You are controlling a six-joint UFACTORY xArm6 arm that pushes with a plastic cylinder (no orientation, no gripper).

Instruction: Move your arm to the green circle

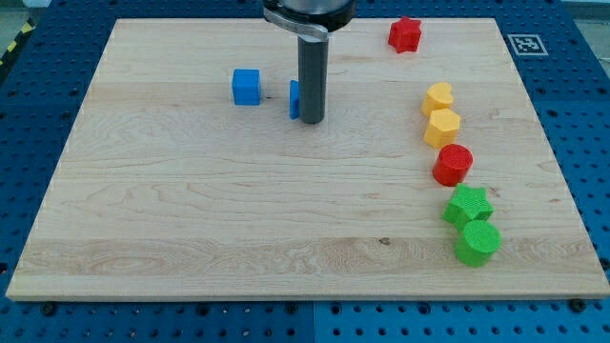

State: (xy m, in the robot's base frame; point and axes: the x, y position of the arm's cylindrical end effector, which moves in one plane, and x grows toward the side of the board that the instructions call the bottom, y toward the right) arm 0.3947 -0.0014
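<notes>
two blue blocks, a blue cube plus a small blue block half hidden behind my tip, bare rod holding nothing, green circle far off at view's bottom right, touching green star, two yellow, two red, wooden board

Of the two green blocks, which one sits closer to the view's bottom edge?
The green circle, round-topped, lies lowest, touching the green star just above it. My tip is far off toward the view's upper left, beside a blue block.

matt plastic-looking green circle on a pale, smooth-grained wooden board.
</notes>
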